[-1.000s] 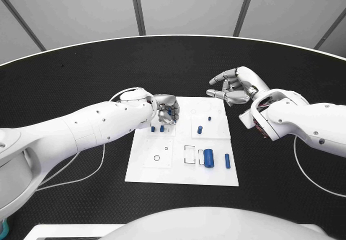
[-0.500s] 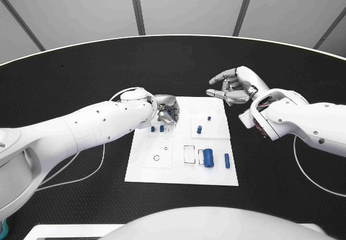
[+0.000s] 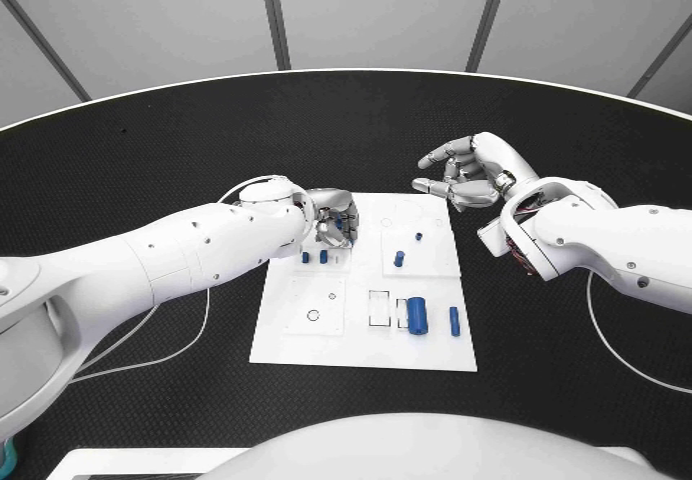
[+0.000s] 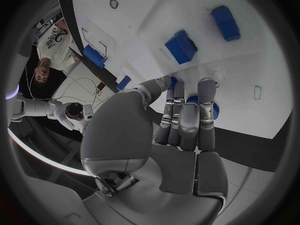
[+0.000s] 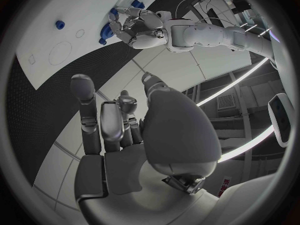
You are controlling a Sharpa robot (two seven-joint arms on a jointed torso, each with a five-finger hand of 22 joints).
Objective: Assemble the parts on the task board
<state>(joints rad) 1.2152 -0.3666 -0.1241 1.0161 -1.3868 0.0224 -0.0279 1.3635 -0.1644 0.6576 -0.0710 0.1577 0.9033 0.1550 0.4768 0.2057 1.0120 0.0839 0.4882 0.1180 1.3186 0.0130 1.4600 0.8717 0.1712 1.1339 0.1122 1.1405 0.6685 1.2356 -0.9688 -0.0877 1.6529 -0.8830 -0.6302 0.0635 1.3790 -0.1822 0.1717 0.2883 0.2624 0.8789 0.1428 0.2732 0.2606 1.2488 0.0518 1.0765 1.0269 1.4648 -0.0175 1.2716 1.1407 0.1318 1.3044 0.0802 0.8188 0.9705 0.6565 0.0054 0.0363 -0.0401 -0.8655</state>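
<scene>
The black tabletop [image 3: 173, 150] is round, with grey walls behind it. The white board [image 3: 361, 345] lies flat in the middle of it. Blue parts sit on the board: a fat roll [image 3: 417, 315] near the front, a thin stick [image 3: 453, 321] just beside it, and two small pegs [image 3: 313, 257] closer to the left arm.

The left robot hand [image 3: 333, 218] is down over the far left corner of the board. Its fingers [image 4: 187, 120] are curled around a small blue part [image 4: 212, 110] at the tips, so it looks like it is holding that part. The right robot hand [image 3: 469, 172] floats above the tabletop past the far right corner of the board, fingers bent apart, holding nothing.

The small part could slip out if the fingers loosen too soon. It could also go in crooked and get stuck, or the push could slide the board.
</scene>
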